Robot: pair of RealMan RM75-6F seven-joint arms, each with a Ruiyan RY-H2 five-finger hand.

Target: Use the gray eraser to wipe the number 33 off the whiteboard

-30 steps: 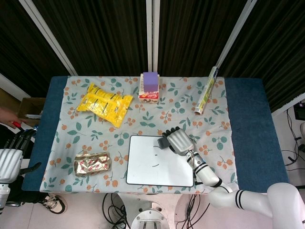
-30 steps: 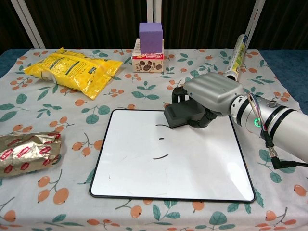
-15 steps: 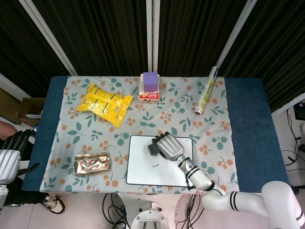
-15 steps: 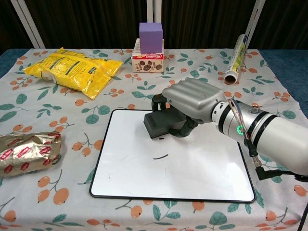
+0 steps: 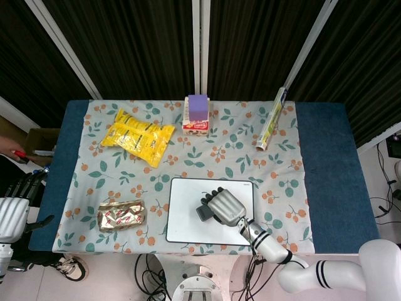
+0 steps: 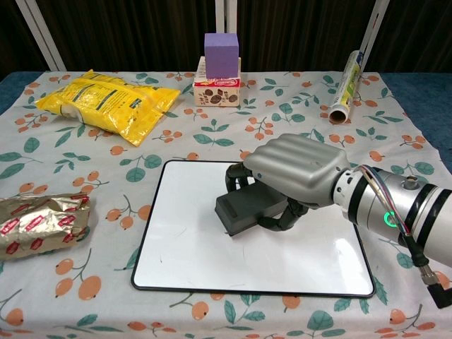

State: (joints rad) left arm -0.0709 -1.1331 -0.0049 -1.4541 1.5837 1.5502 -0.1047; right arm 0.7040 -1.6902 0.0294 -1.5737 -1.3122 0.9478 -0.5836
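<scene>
The whiteboard (image 6: 183,254) (image 5: 183,226) lies flat on the flowered cloth near the table's front edge. My right hand (image 6: 295,173) (image 5: 225,207) holds the gray eraser (image 6: 247,212) (image 5: 203,213) pressed flat on the middle of the board. The board's visible surface is white, with only very faint thin scratches at its lower left; no clear digits show. The eraser and the hand hide the board's centre. My left hand (image 5: 14,210) hangs beside the table's left edge, off the cloth, its fingers apart with nothing in them.
A yellow snack bag (image 6: 102,102) lies at the back left. A silver snack packet (image 6: 39,222) sits at the left front. A purple block on a small box (image 6: 221,67) stands at the back centre. A foil roll (image 6: 346,85) lies at the back right.
My right hand has slid the eraser from the board's upper right down to its middle. The dark strokes that showed on the board earlier are now gone or covered.
</scene>
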